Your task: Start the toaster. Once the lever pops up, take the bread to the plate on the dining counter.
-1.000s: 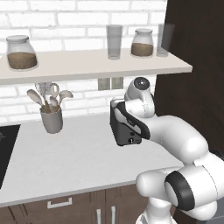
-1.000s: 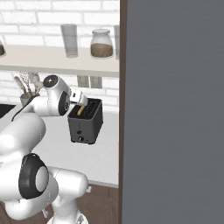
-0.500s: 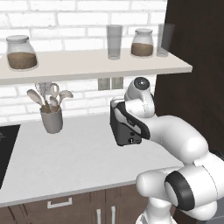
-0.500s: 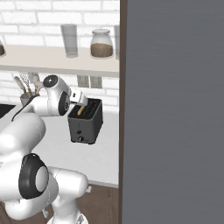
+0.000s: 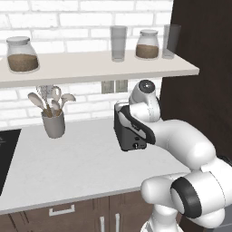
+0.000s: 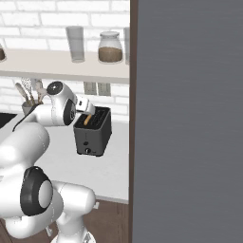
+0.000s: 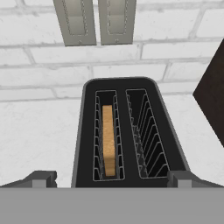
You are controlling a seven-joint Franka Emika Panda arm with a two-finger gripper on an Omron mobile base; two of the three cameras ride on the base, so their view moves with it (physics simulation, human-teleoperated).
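The toaster (image 7: 129, 131) is a dark grey box with two long top slots, each lined with thin wire guides, and a small round knob low on its front face. It stands on the pale grey-white desk (image 5: 81, 163) near the desk's right end, close to the white brick back wall (image 7: 35, 65) and beside a dark tall cabinet (image 5: 199, 45). The bread (image 7: 108, 140) is a thin tan slice with a darker crust edge. It stands upright in the left slot as the hand view shows it; the right slot holds nothing.

The pincer (image 7: 111, 179) hangs above the toaster's near end with its jaws spread wide, one tip on each side of the toaster body, holding nothing.

Open desk surface runs left of the toaster up to a grey utensil holder (image 5: 53, 124) near the back edge. A pale shelf (image 5: 99, 65) above carries glass jars and tumblers. Two metal outlet plates (image 7: 94, 19) sit on the wall directly behind the toaster.
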